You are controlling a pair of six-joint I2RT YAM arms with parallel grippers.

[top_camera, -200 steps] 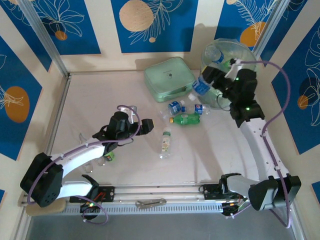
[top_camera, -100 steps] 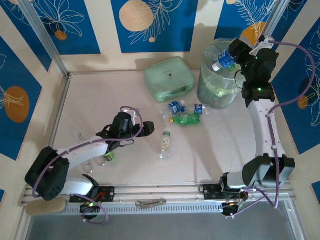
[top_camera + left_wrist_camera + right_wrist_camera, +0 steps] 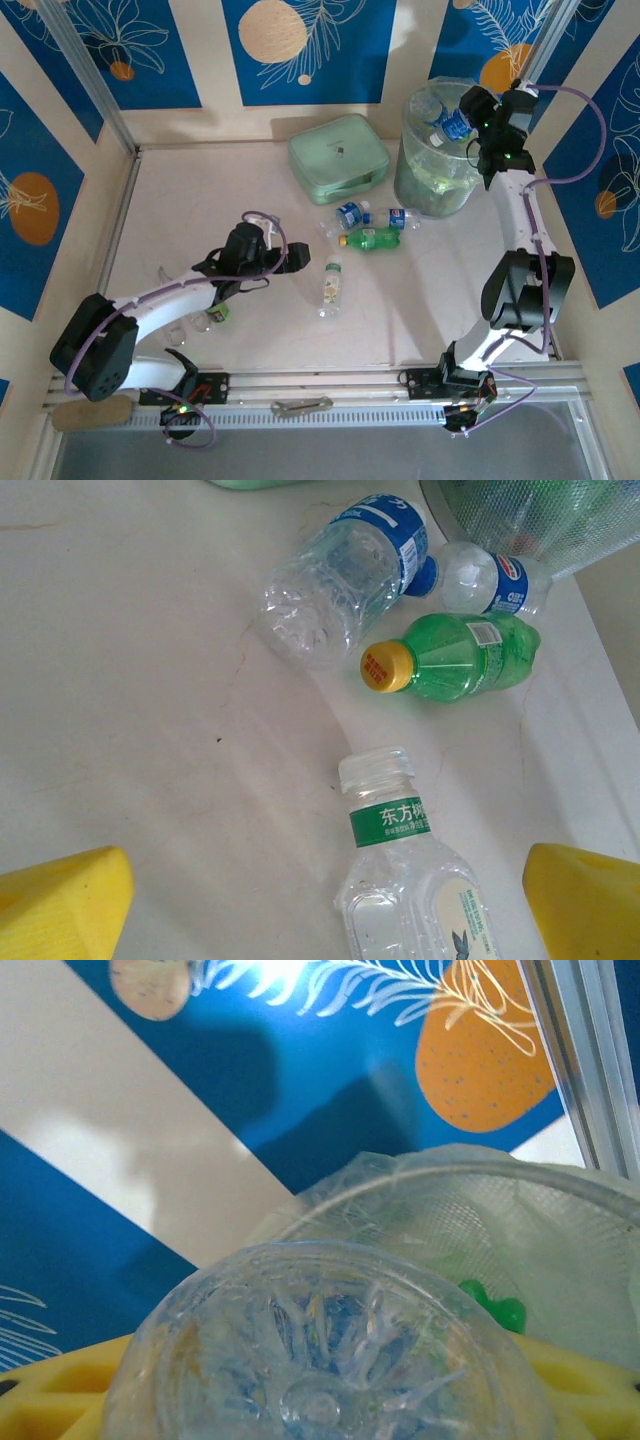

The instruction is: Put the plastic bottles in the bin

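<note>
One bottle [image 3: 451,127] above the bin [image 3: 420,190]

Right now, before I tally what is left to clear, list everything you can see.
held bottle: one, clear with blue label, over the bin's rim
clear blue-labelled bottle: one, mid-table, lying
small blue-labelled bottle: one, clear, beside it
green bottle: one, yellow cap, mid-table
clear green-labelled bottle: one, in front of the left gripper
bottles by left arm: partly hidden, count unclear
bin: one, translucent, far right, bottles inside
case: one, mint green, far centre
left gripper: open, empty
right gripper: opening around held bottle
</note>
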